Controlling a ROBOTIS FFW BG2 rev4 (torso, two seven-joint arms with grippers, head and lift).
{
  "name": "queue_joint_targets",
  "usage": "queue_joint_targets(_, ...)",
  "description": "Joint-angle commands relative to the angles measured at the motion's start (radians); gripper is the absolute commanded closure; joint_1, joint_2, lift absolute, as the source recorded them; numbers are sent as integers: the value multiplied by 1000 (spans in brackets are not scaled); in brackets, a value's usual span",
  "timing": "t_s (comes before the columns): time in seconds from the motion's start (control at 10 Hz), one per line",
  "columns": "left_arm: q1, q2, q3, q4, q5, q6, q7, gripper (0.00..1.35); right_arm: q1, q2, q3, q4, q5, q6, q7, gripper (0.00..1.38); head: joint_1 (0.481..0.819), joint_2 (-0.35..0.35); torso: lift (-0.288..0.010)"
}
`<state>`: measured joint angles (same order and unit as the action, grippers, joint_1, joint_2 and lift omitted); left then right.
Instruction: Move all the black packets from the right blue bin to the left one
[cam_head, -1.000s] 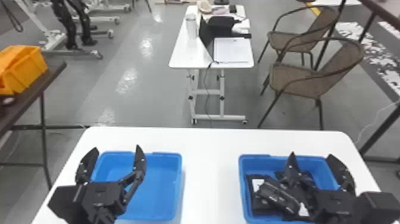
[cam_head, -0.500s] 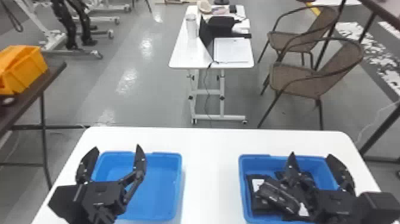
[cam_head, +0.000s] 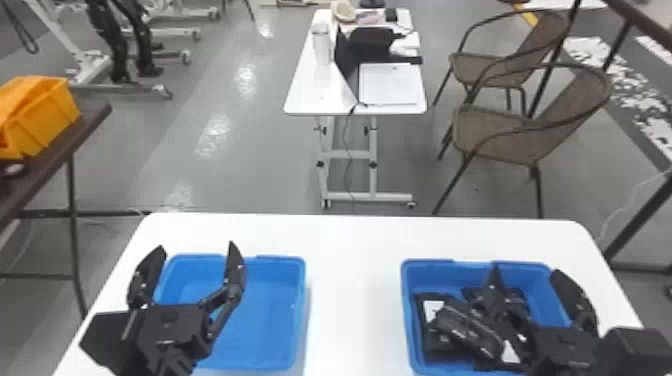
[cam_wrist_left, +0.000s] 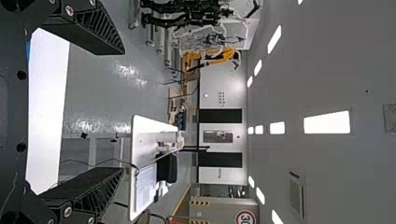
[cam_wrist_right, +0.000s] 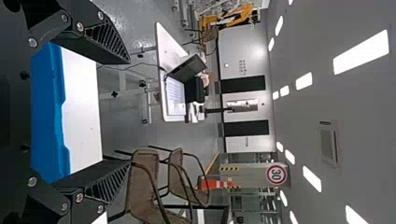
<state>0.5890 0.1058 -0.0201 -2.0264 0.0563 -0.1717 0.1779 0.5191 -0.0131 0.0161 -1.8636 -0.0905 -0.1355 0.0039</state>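
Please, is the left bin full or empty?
The left bin looks empty: its visible floor is bare, though the left pincer hides part.

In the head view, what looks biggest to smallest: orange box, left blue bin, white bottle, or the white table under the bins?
1. White table
2. Left blue bin
3. Orange box
4. White bottle

The bottle is farther back, so it may look smaller than it is.
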Motion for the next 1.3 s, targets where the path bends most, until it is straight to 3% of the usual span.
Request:
queue_joint_targets(0.0,0,0,0,0,4,1,0,136,-8,-8,-19,29,-54,57,8,275,695,59,0)
queue_joint_targets(0.2,0,0,0,0,5,3,0,136,-39,-34,-27,44,-89,226,8,275,695,41,0)
queue_joint_targets(0.3,0,0,2,0,8,5,-1,136,-65,-28,-51,44,-127,370,-2,271,695,38,0)
queue_joint_targets(0.5,0,2,2,5,22,6,-3,136,-117,-27,-62,69,-84,471,-1,271,695,26,0)
queue_joint_targets(1.0,-17,-11,6,18,23,3,-35,136,-211,-50,-53,199,-41,609,96,271,695,30,0)
queue_joint_targets(1.2,-20,-17,12,23,23,1,-47,136,-261,-51,-54,270,-11,646,183,271,695,40,0)
